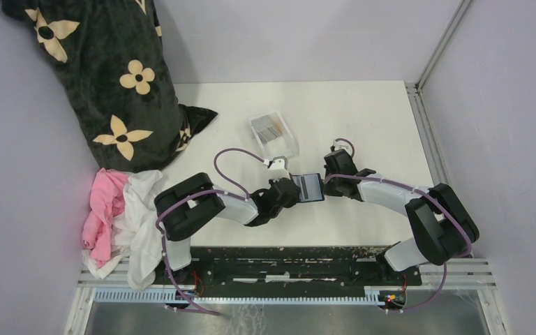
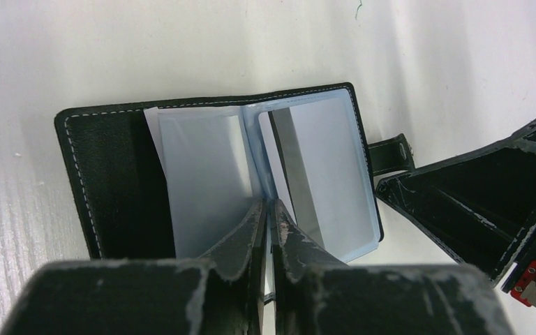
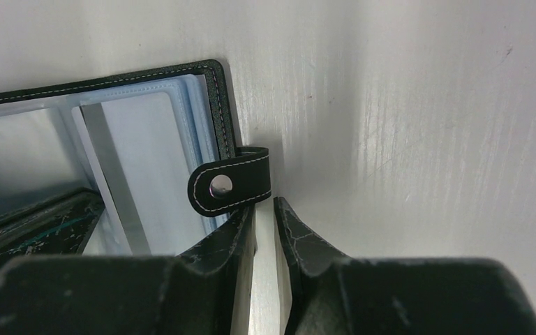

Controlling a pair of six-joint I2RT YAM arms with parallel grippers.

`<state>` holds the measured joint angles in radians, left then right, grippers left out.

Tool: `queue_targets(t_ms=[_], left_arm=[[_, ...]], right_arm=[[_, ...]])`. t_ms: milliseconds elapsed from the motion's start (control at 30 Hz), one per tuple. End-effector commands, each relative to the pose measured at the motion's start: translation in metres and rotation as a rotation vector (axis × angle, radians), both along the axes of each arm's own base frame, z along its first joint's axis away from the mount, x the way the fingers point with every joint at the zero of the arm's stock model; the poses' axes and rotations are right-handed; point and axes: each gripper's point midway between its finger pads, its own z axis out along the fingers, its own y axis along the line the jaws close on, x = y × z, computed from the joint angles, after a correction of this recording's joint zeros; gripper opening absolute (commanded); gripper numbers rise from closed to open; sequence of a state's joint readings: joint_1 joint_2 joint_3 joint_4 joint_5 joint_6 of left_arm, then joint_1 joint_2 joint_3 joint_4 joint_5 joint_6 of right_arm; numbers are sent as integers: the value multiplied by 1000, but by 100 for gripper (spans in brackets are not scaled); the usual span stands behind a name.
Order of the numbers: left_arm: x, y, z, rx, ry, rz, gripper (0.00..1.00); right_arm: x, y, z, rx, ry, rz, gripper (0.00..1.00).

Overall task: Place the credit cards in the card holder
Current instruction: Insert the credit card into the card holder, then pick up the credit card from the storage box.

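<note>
Card holder (image 1: 311,187) lies open at the middle of the top view, between my two grippers, on the white table (image 1: 363,125).

A dark cushion with cream flowers (image 1: 112,77) fills the upper left of that view. Below it, at the left edge, a pink cloth (image 1: 105,209) and a white cloth (image 1: 139,223) are bunched together. The left arm (image 1: 202,202) and right arm (image 1: 405,195) both bend in toward the centre.

A clear tray (image 1: 287,148) sits just above the centre, near the left wrist. The credit cards (image 1: 270,128) I can see from above are a small grey stack in its upper end.

In the left wrist view the holder's black cover is flat and its clear sleeves (image 2: 209,174) lie open to both sides. A grey card (image 2: 296,178) sits inside the right-hand sleeve.

The left gripper (image 2: 269,209) has its tips at the fold of those sleeves. Only a slit shows between the fingers, and I cannot tell whether they pinch a sleeve.

The right gripper (image 3: 265,206) is at the holder's right edge, slightly parted, with bare table showing in the gap. One finger touches the snap tab (image 3: 230,183), and nothing is between the fingers.
</note>
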<state>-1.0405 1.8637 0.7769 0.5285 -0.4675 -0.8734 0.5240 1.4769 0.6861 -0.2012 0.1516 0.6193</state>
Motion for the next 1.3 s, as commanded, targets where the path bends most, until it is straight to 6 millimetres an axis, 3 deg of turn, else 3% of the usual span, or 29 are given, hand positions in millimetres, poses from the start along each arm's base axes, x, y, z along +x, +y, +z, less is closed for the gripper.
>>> queue_targets(t_ms=[0,233,467,667,767,933,1100,1267], left_arm=[[3,3,8,42,-44,8,15],[3,39,27,77,-102,90,30],[3,51,65,16,-172,117,39],[10,78,114,10,-282,198,55],[18,97,134,45,-330,258,62],[41,132,144,22,-319,346,65],[69,164,147,-26,-294,424,65],[95,180,136,-87,-250,463,65]], right_arm=[[2,7,7,1,-10,18,22],[-1,-3,28,-27,-52,19,29],[-5,0,57,-31,-93,67,38],[4,16,107,-41,-224,164,43],[19,25,133,-59,-279,186,46],[55,57,166,-46,-332,257,46],[96,94,175,-10,-348,275,46],[134,128,171,-18,-337,330,46]])
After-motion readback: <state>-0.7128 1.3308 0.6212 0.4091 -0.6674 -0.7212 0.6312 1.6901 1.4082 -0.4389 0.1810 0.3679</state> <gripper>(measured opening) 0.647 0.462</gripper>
